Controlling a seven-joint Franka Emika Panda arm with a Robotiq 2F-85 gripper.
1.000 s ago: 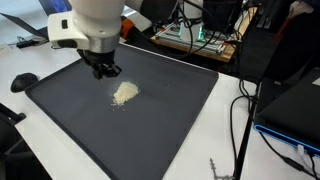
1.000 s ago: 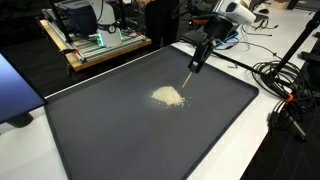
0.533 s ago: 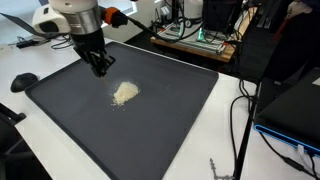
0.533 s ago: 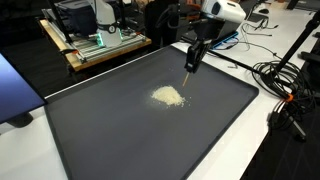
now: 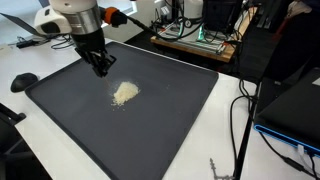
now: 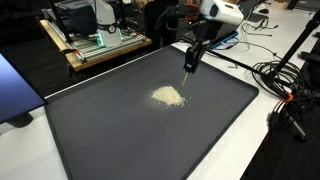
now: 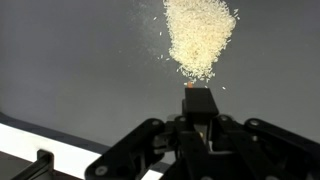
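A small pile of pale grains [image 5: 125,93] [image 6: 168,96] [image 7: 202,35] lies on a large dark grey mat [image 5: 170,125] [image 6: 120,135] [image 7: 70,60]. My gripper [image 5: 100,68] [image 6: 192,62] [image 7: 198,120] hovers just beyond the pile's edge, shut on a thin stick-like tool [image 6: 188,78] [image 7: 198,100]. In the wrist view the tool appears end-on as a small orange tip. That tip points down at the mat beside the grains, with a few loose grains scattered round it. Whether the tip touches the mat is unclear.
A black rounded object [image 5: 22,80] sits on the white table off one corner of the mat. Cables [image 5: 245,110] [image 6: 285,90] trail along the table beside the mat. A wooden board with electronics [image 6: 100,45] stands behind it, and a screen edge [image 6: 12,90] is at the side.
Over the first half second the arm swung and the gripper with the tool shifted a little sideways, staying close to the pile. Since then the gripper has kept moving slowly.
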